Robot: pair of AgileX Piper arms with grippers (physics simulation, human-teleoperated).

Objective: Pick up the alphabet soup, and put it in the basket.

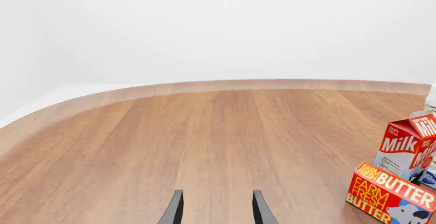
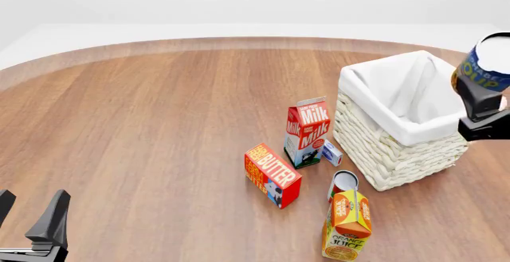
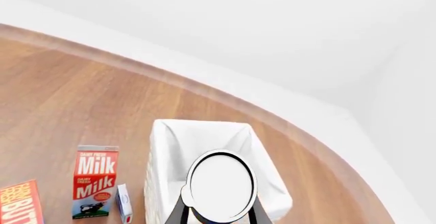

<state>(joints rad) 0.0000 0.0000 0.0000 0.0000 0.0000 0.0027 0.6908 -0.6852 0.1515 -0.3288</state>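
The alphabet soup (image 2: 488, 64), a can with a blue and yellow label, hangs in the air at the right edge of the front view, with my right gripper (image 2: 483, 95) shut on it. It is above the right side of the white wicker basket (image 2: 398, 148). In the right wrist view the soup's white top (image 3: 221, 185) sits between the fingers (image 3: 178, 211), with the basket's cloth lining (image 3: 204, 137) beneath it. My left gripper (image 2: 28, 220) stands open and empty near the table's front left corner; its fingertips (image 1: 175, 208) show over bare wood.
Left of the basket stand a milk carton (image 2: 307, 129) and a small box (image 2: 331, 152). A butter box (image 2: 273, 174), a red-labelled can (image 2: 343, 184) and an orange juice carton (image 2: 347, 225) are nearer the front. The table's curved far edge (image 2: 239, 42) lies behind.
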